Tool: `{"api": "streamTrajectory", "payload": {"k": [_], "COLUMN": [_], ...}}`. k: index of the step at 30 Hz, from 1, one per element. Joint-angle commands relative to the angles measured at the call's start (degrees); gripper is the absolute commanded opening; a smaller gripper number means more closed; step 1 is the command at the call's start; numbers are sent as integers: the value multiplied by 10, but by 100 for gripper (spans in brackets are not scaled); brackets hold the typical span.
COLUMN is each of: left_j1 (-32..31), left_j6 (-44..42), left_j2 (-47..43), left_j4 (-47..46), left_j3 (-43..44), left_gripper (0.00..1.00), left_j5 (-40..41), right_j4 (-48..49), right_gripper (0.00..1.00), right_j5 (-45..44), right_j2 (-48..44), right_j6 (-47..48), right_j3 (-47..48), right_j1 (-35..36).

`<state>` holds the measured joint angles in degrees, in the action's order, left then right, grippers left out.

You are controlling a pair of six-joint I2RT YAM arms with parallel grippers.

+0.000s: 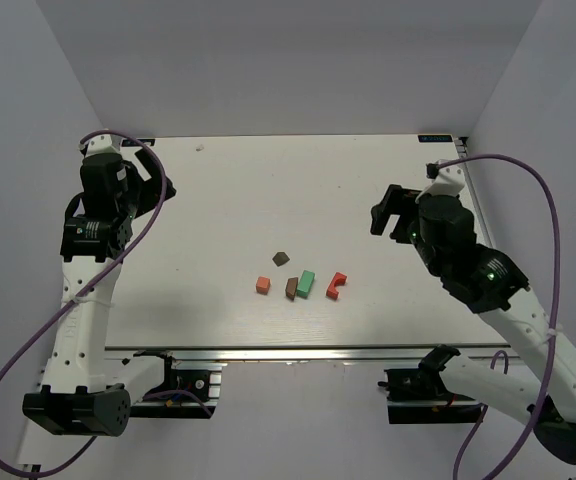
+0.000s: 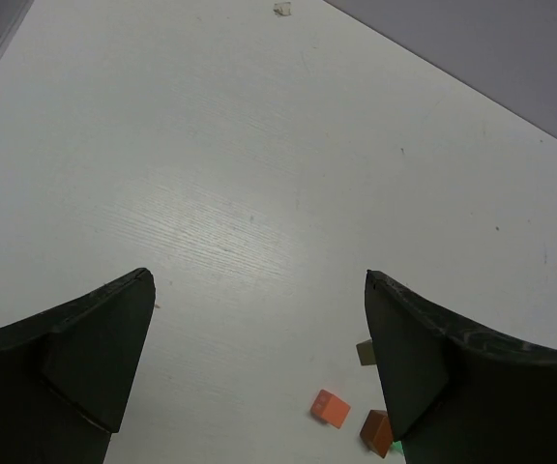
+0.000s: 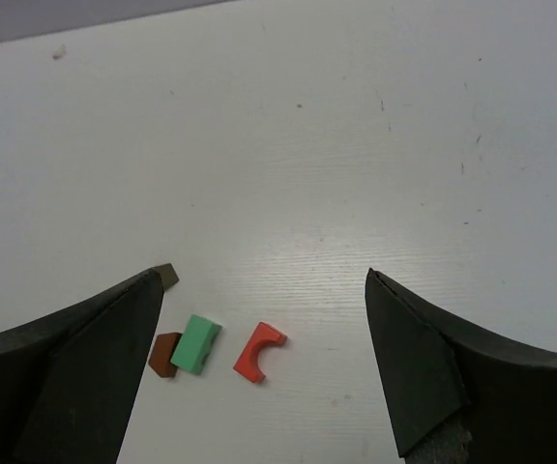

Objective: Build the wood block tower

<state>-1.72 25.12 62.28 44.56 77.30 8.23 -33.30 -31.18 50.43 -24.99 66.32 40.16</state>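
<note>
Top view: 5 wood blocks (image 1: pixel 291 288) lie loose mid-table, unstacked; right gripper (image 1: pixel 386 212) is nearer them than left gripper (image 1: pixel 163 185).
Left wrist: fingers apart, empty; orange cube (image 2: pixel 330 408) sits low, toward the right-hand finger.
Right wrist: fingers apart, empty; mint-green slab (image 3: pixel 196 343) and red notched piece (image 3: pixel 259 351) lie low, left of centre.

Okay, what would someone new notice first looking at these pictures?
Five tiny wood blocks lie loose near the middle of the white table, none stacked: orange cube, two brown pieces, green slab, red notched piece. The big left arm and right arm flank them from either side, jaws wide open and empty.
</note>
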Motion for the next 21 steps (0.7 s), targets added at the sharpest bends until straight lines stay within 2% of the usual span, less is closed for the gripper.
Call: {"api": "streamTrajectory", "payload": {"k": [1, 5, 11, 15, 16, 17, 21], "left_j1": [0, 1, 1, 0, 0, 1, 0], "left_j6": [4, 4, -1, -1, -1, 0, -4], "left_j2": [-4, -6, -12, -9, -9, -9, -18], "left_j4": [-8, -5, 0, 6, 9, 11, 19], "left_j3": [2, 0, -12, -12, -13, -14, -28], "left_gripper": [98, 98, 98, 98, 98, 98, 98], "left_j5": [-12, -15, -9, -9, -9, -8, -3], "right_j4": [-20, 3, 1, 38, 46, 55, 53], "right_gripper": [89, 89, 89, 89, 89, 89, 86], "right_j5": [-18, 38, 70, 166, 231, 256, 306], "right_j2": [28, 32, 56, 75, 82, 103, 166], "right_j6": [12, 32, 16, 21, 23, 28, -9], "right_j3": [20, -1, 2, -24, -31, -35, -47], "right_j1": [-1, -2, -2, -3, -2, -2, 0]}}
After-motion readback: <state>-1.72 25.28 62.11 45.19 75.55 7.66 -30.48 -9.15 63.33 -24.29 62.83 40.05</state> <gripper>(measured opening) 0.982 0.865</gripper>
